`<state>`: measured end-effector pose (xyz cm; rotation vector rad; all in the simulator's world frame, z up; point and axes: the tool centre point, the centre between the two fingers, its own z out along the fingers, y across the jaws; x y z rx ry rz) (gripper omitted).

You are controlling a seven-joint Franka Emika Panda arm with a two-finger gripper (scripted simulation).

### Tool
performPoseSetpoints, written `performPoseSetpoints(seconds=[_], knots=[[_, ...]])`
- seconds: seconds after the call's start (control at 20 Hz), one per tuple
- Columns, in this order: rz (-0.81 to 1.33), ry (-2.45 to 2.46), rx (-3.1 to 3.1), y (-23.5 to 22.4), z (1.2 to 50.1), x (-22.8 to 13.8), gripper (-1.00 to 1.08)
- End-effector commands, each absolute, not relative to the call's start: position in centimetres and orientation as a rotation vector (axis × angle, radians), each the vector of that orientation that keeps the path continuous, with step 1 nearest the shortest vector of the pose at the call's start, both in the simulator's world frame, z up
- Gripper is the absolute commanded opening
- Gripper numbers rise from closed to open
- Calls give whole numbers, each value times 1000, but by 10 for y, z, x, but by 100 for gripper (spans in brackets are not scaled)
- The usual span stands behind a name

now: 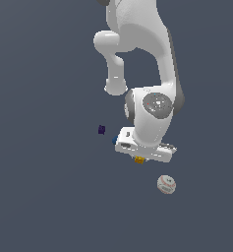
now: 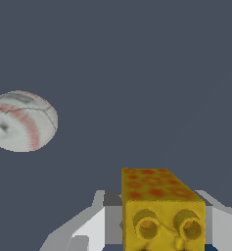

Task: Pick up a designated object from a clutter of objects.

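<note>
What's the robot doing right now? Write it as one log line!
stage: at the pick | tool: around yellow block, closure unclear | baseball: apart | purple block: apart

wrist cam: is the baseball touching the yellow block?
No, the baseball sits well apart from the yellow block, with bare floor between them.

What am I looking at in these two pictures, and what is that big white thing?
The white thing is a simulated robot arm. The exterior view looks at it from outside; the wrist view comes from a camera on its wrist. Its pincer is lowered over a small yellow block, which sits between the fingers; whether they grip it cannot be told. Also on the grey floor: a baseball, a dark purple block and a blue ball mostly hidden behind the arm.
</note>
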<state>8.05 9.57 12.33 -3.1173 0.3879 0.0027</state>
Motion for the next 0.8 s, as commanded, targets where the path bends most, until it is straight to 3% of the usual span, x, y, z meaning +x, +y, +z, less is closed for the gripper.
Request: performPoseSetpoints(seconds=[0.0, 0.75], knots=[[1, 389, -3117, 79, 150, 77, -100], [1, 389, -3115, -20, 311, 56, -100]])
